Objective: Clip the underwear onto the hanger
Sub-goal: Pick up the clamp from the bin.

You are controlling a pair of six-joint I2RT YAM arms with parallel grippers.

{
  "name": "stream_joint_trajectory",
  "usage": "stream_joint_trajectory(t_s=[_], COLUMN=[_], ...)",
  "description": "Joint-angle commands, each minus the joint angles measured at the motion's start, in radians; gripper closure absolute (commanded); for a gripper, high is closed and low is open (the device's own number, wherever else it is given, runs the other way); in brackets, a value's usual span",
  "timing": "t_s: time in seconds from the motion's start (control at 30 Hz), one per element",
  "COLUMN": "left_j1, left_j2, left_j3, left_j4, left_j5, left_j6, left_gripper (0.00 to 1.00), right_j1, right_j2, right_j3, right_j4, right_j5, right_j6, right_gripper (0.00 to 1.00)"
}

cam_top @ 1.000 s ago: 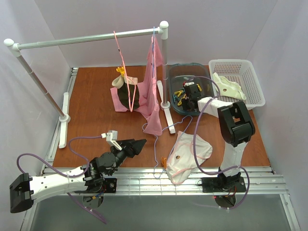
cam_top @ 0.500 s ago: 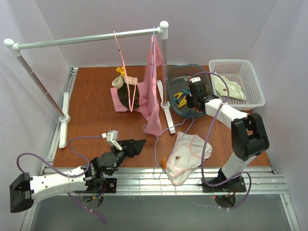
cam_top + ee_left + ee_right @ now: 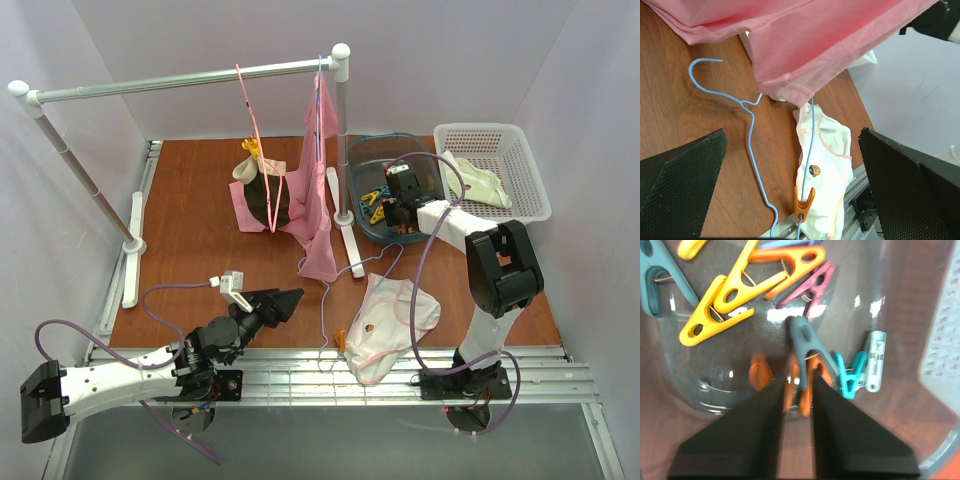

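The underwear (image 3: 395,320) (image 3: 830,165), pale with pink edging, lies flat near the table's front edge. The light-blue hanger (image 3: 322,300) (image 3: 751,135) lies on the table beside it, one wire running across the fabric. An orange clothespin (image 3: 341,338) (image 3: 803,200) sits on that wire at the underwear's near edge. My left gripper (image 3: 285,300) (image 3: 792,132) hovers open to the left of the hanger, holding nothing. My right gripper (image 3: 396,212) (image 3: 797,380) reaches into the clothespin bin. Its jaws are nearly together with a blurred orange clothespin (image 3: 805,385) at the tips; whether it is pinched does not show.
The clear bin (image 3: 360,150) holds several coloured clothespins (image 3: 725,300). A white basket (image 3: 530,170) with a cream garment (image 3: 478,180) stands at the back right. A rail rack (image 3: 190,78) carries a pink hanger (image 3: 250,120) and a hanging pink garment (image 3: 320,230).
My right arm swung out and back over the bin, its elbow shifting. The gripper stays down among the clothespins. The left arm, hanger and underwear have not moved.
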Motion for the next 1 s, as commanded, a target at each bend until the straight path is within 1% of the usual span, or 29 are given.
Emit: stream_joint_trajectory(t_s=[0.0, 0.07, 0.1, 0.17, 0.33, 0.6, 0.83, 0.97], left_j1=[0.003, 0.003, 0.003, 0.003, 0.003, 0.003, 0.003, 0.003], left_j2=[-0.019, -0.024, -0.030, -0.033, -0.021, 0.009, -0.002, 0.004], left_j3=[-0.106, -0.107, -0.107, -0.112, -0.110, -0.110, -0.110, -0.110], left_j4=[-0.038, -0.043, -0.044, -0.046, -0.043, -0.023, -0.028, -0.029], left_j5=[-0.005, -0.009, -0.009, -0.011, -0.013, -0.005, -0.008, -0.011], left_j6=[-0.001, -0.003, -0.003, -0.004, -0.006, -0.009, -0.012, -0.013], left_gripper=[0.03, 0.03, 0.03, 0.02, 0.03, 0.03, 0.02, 0.03], right_j1=[-0.007, -0.007, -0.007, -0.007, -0.007, -0.007, -0.006, -0.010], right_j2=[0.030, 0.028, 0.027, 0.022, -0.018, 0.021, 0.067, 0.084], right_j3=[0.046, 0.033, 0.027, 0.006, -0.051, -0.046, -0.011, -0.001], right_j4=[0.012, 0.012, 0.015, 0.018, 0.049, 0.084, 0.091, 0.091], right_j5=[-0.023, -0.040, -0.043, -0.045, -0.089, -0.138, -0.117, -0.129], right_j6=[0.001, 0.012, 0.015, 0.018, 0.023, 0.010, -0.002, -0.005], right_gripper=[0.78, 0.74, 0.70, 0.70, 0.75, 0.79, 0.80, 0.80])
